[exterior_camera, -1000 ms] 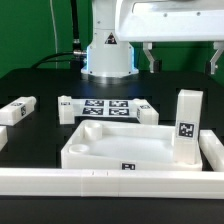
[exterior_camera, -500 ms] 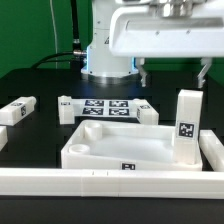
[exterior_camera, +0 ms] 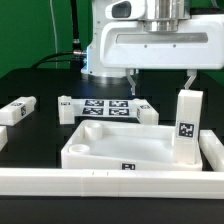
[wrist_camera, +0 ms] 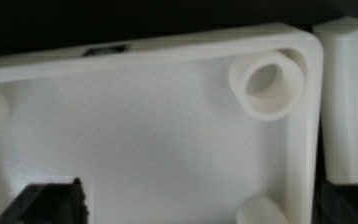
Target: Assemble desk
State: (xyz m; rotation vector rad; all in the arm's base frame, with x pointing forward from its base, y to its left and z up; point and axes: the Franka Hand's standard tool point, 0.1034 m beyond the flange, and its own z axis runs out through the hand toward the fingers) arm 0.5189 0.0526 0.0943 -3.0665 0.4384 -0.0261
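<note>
- Right now my pincer (exterior_camera: 161,86) is open wide, but not all the way, and holds nothing. It hangs over the desk slab (exterior_camera: 120,150) and does not touch it.
- The desk slab lies flat on the black tabletop (exterior_camera: 40,85), just in front of the marker board (exterior_camera: 107,107). One upright leg (exterior_camera: 186,122) stands at the slab's corner on the exterior view's right. I cannot tell if it is fixed in.
- A loose leg (exterior_camera: 18,111) lies on the tabletop, well off toward the exterior view's left.
- My wrist view looks down on a round socket (wrist_camera: 268,82) close to the slab's raised rim (wrist_camera: 176,55).
- I think the slab is hard plastic: stiff, light and smooth. It may slide away if I push it.
- It looks too wide to fit between my fingers. I would pinch the thin rim near a corner.
- The legs have flat sides, so I would squeeze one across two flat sides, near its middle.
- A second ago my pincer was higher and more toward the exterior view's right. Now it has come down and over. It is just as wide open as before. The slab and the legs have not moved.
</note>
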